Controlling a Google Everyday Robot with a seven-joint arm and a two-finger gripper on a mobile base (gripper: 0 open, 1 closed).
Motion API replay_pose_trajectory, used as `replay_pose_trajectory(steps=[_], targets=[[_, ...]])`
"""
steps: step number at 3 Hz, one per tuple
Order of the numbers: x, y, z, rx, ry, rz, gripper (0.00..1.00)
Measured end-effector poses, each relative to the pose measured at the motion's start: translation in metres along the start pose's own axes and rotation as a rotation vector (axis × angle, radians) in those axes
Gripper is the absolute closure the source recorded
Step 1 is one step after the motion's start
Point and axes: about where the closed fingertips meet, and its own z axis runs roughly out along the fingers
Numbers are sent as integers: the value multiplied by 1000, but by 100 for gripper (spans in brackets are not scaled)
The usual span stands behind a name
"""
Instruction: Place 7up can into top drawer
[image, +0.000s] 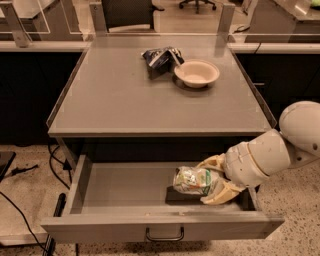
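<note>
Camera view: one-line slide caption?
Beige two-finger gripper holds silver-green 7up can inside open grey top drawer; dark snack bag and beige bowl sit above.

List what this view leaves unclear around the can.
- Camera view: whether the silver-white, green-marked 7up can touches the floor of the open shallow grey top drawer; a dark flat object under it hides the underside.
- The can's arm-side end: covered by the beige two-finger end effector, shut on it over the drawer's right part.
- The white arm: cut off by the right edge.
</note>
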Motion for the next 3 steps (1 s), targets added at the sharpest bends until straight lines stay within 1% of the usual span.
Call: replay_pose_trajectory(steps=[1,3], targets=[[12,-10,25,35,22,-11,100],[28,-24,53,94,28,5,100]])
